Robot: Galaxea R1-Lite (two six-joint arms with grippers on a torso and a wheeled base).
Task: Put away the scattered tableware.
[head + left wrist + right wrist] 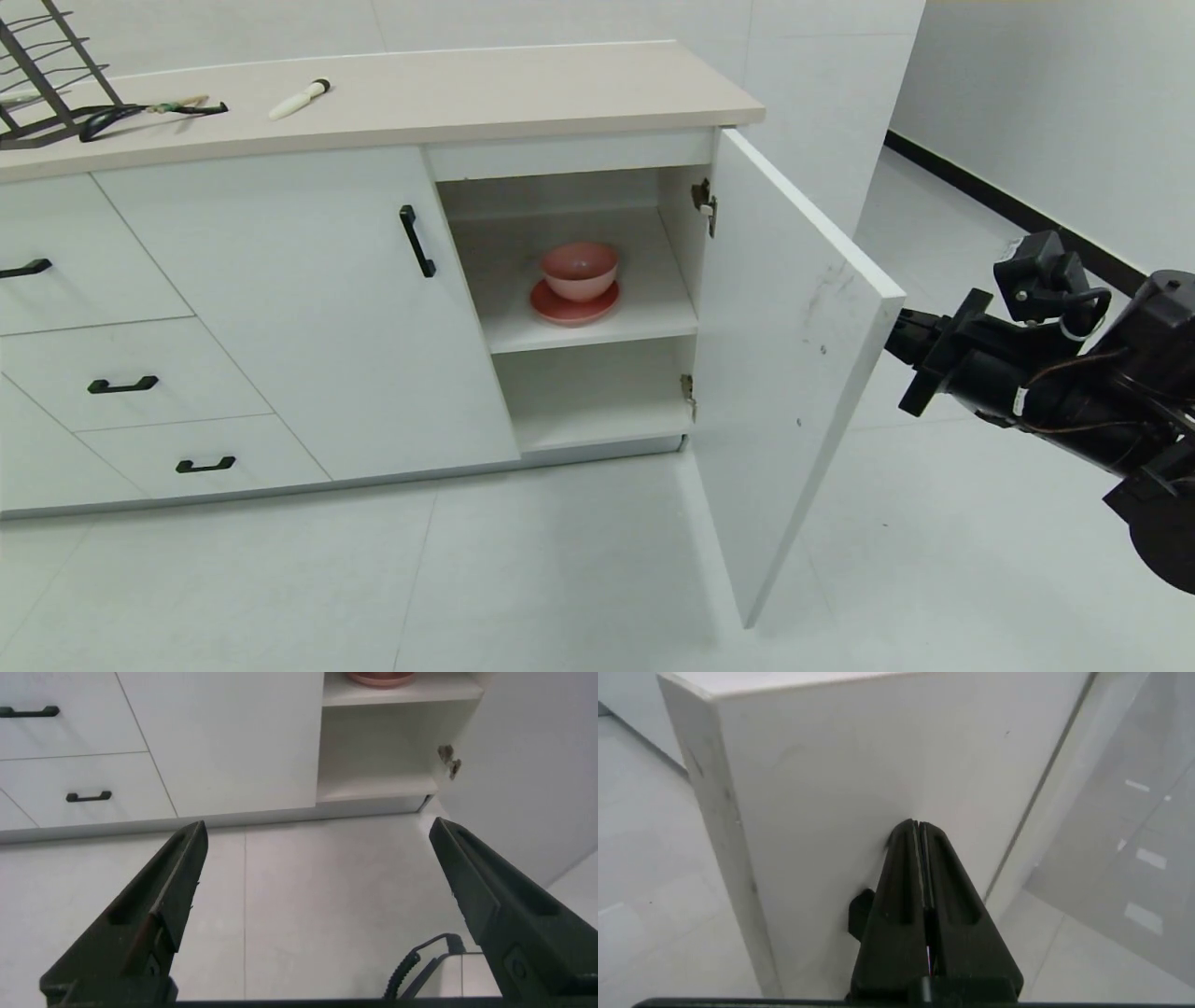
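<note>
A pink bowl (580, 269) rests on a pink plate (572, 311) on the upper shelf of the open cabinet (653, 308); the plate's rim (378, 678) also shows in the left wrist view. The white cabinet door (794, 355) stands swung out. My right arm (1018, 373) is behind that door. My right gripper (917, 829) is shut, its tips against the door's outer face (878, 747), with a black piece of the handle (860, 918) beside the fingers. My left gripper (316, 831) hangs open over the floor in front of the cabinet, holding nothing.
On the countertop (467, 89) lie a white-handled utensil (299, 98), dark utensils (149, 112) and a black wire rack (47, 75). Shut drawers (121, 383) and a shut door (308, 308) are to the left. The lower shelf (597, 411) is bare.
</note>
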